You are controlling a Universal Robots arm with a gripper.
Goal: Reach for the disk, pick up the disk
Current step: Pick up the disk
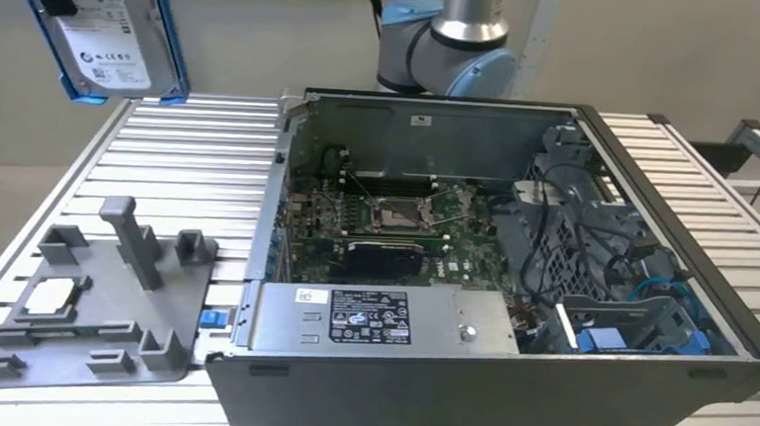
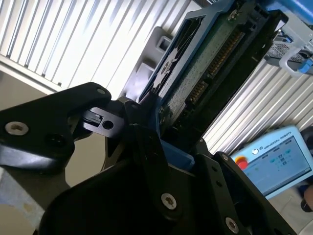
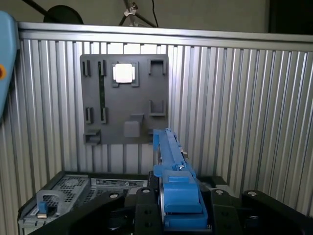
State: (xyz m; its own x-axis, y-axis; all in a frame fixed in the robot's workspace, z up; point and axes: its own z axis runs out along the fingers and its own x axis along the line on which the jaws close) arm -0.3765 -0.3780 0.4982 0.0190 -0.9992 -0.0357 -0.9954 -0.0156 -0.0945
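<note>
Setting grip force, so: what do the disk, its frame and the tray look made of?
The disk: silver-grey metal casing with a dull sheen, and a white, paper-like label. The frame: probably moulded plastic, judging by its uniform bright blue and smooth surface. The tray: matt grey, likely plastic; whether moulded or printed is unclear.

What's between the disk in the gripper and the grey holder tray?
Nothing but bare ribbed table in the exterior view: the disk, clamped in the gripper, hangs in the air well apart from the holder tray.
</note>
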